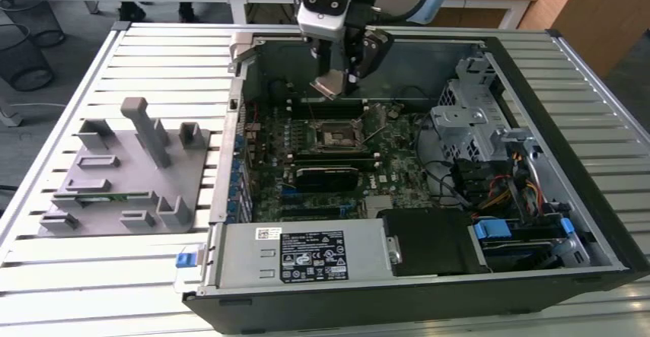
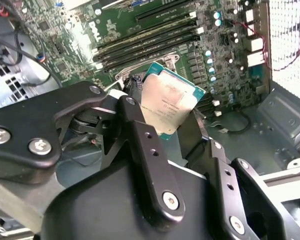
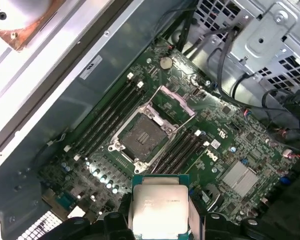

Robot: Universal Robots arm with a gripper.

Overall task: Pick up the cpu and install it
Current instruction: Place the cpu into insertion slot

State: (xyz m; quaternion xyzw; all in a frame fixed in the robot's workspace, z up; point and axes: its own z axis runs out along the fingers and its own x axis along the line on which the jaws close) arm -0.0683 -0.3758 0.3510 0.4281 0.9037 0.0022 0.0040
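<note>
Print on the cpu (image 3: 158, 209) and power supply label (image 1: 312, 255); none legible.

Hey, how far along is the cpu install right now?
Pickup looks done: the tool grips the cpu by its edges. In hand: it hangs above the motherboard inside the open case. Left: seating it, since the socket is open and empty.

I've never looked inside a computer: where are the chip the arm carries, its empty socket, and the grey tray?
chip (image 3: 160, 207): first wrist view, middle of its silver top.
socket (image 3: 141, 135): first wrist view, its open centre.
grey tray (image 1: 127, 176): exterior view, bare base plate.
</note>
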